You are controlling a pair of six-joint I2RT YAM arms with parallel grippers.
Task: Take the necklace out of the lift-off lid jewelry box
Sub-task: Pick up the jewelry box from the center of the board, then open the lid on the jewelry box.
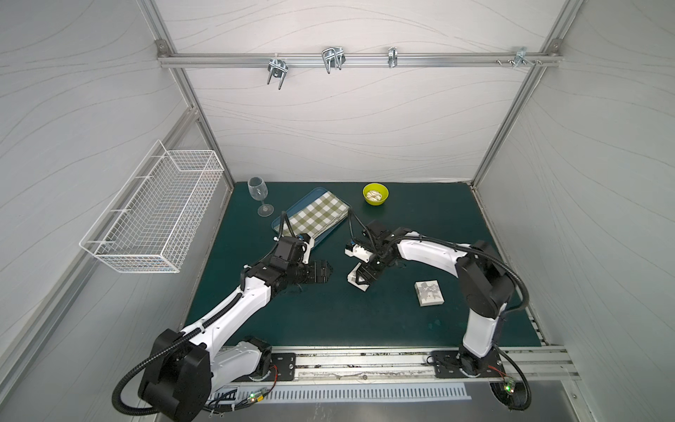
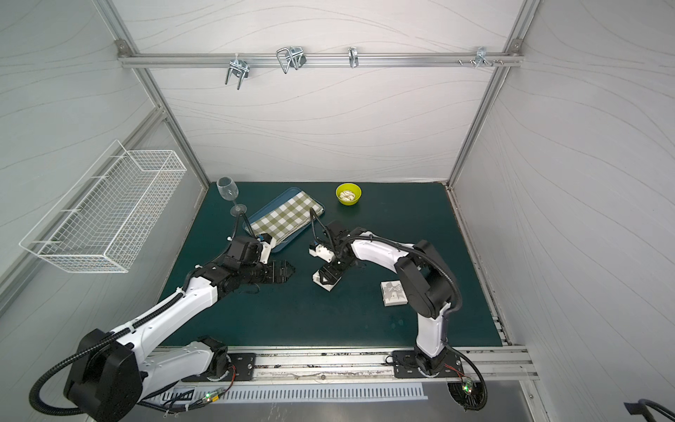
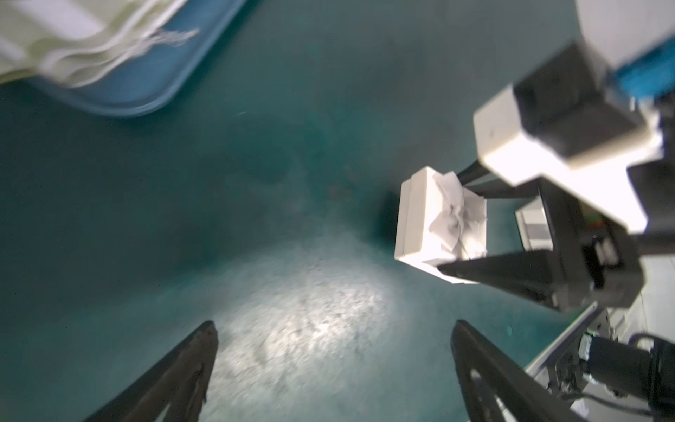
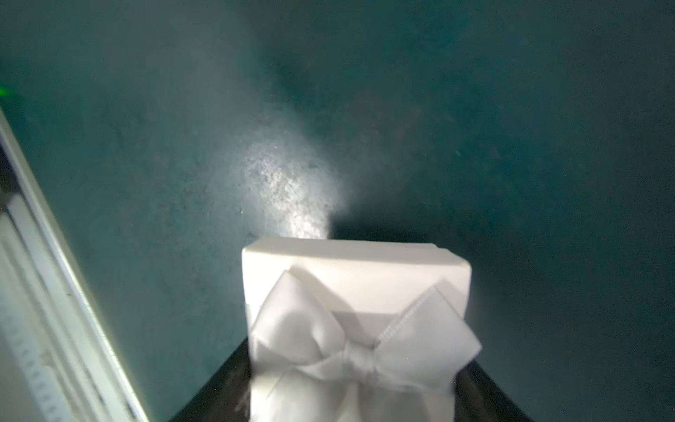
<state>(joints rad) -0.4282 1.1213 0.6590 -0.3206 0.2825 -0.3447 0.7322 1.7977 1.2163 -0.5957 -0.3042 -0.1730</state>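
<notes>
Right gripper (image 3: 451, 221) has jaws closed on the sides of the bow-topped jewelry box (image 3: 416, 226) on the green mat (image 1: 328, 318), lid (image 4: 356, 270) on, necklace unseen, likely inside; left gripper (image 3: 334, 325), jaws wide, near it, should hold the box down so the lid lifts straight.

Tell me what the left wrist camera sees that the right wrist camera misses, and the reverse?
Only the left wrist view: the blue tray with its cloth, the open left gripper, and the whole right gripper straddling the white box. Only the right wrist view: stitching along the bow, close up. Both: the white box, its bow, the green mat.
</notes>
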